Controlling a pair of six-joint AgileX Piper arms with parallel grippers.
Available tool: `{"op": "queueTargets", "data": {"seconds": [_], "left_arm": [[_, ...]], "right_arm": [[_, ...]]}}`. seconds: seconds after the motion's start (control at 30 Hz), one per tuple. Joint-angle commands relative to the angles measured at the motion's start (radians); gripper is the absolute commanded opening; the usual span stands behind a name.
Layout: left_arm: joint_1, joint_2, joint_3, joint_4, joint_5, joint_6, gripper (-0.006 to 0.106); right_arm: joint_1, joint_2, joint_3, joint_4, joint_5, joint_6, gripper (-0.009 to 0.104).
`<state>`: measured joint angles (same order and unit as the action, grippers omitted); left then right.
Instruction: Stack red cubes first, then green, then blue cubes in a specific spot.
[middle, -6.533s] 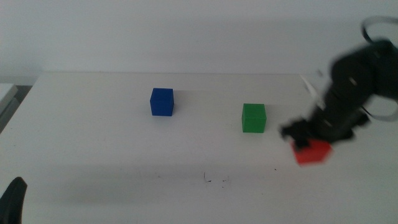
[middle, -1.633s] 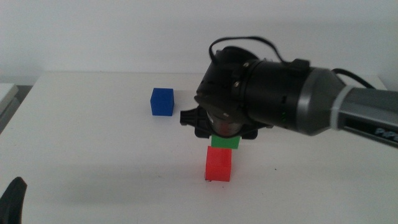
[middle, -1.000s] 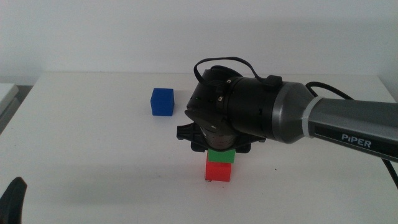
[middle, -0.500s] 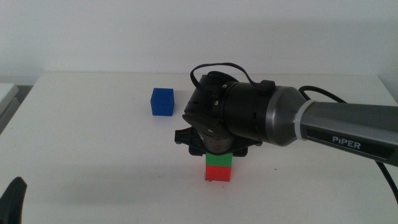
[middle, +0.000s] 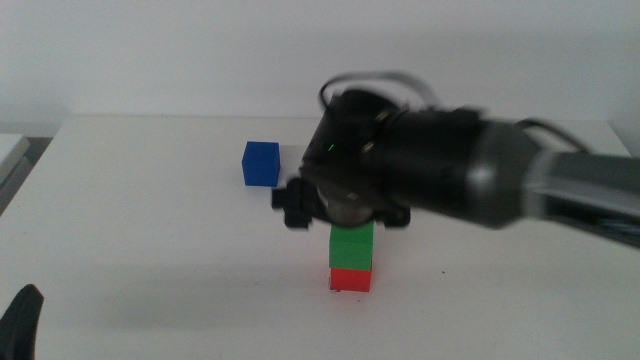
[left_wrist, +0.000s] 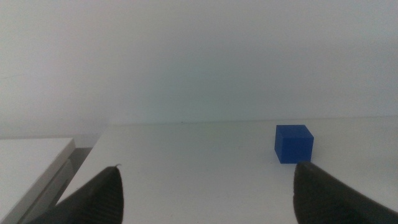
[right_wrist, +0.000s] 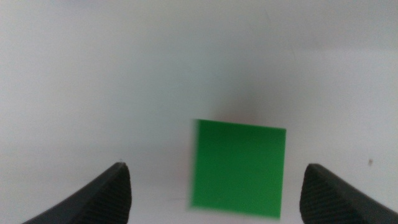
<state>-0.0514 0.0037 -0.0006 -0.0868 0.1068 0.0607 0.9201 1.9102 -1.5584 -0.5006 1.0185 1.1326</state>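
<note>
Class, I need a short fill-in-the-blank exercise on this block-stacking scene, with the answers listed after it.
1. The green cube sits on top of the ____ cube.
2. The right gripper above the stack has its jaws ____.
3. The cube not yet stacked is ____.
4. The left gripper faces the ____ cube.

Missing words: red; open; blue; blue
</note>
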Motion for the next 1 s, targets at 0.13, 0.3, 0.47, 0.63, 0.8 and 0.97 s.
{"op": "queueTargets", "data": {"seconds": [0.13, 0.3, 0.47, 0.63, 0.8, 0.97], "left_arm": [[0.002, -0.004, 0.001, 0.000, -0.014, -0.001, 0.094], [0.002, -0.004, 0.001, 0.000, -0.014, -0.001, 0.094], [0.002, -0.004, 0.001, 0.000, -0.014, -0.001, 0.094], [0.002, -0.004, 0.001, 0.000, -0.014, -0.001, 0.094], [0.002, -0.004, 0.001, 0.000, -0.014, -0.001, 0.094], [0.002, -0.004, 0.001, 0.000, -0.014, -0.001, 0.094]], "right_arm": [[0.092, -0.344, -0.010, -0.116, 0.087, -0.037, 0.093], [0.120, -0.569, 0.055, -0.110, 0.203, -0.238, 0.093], [0.127, -0.835, 0.284, -0.045, 0.203, -0.473, 0.093], [0.127, -1.091, 0.485, 0.081, 0.105, -0.722, 0.093], [0.127, -1.219, 0.519, 0.117, 0.081, -0.795, 0.093], [0.127, -1.248, 0.519, 0.115, 0.077, -0.817, 0.093]]}}
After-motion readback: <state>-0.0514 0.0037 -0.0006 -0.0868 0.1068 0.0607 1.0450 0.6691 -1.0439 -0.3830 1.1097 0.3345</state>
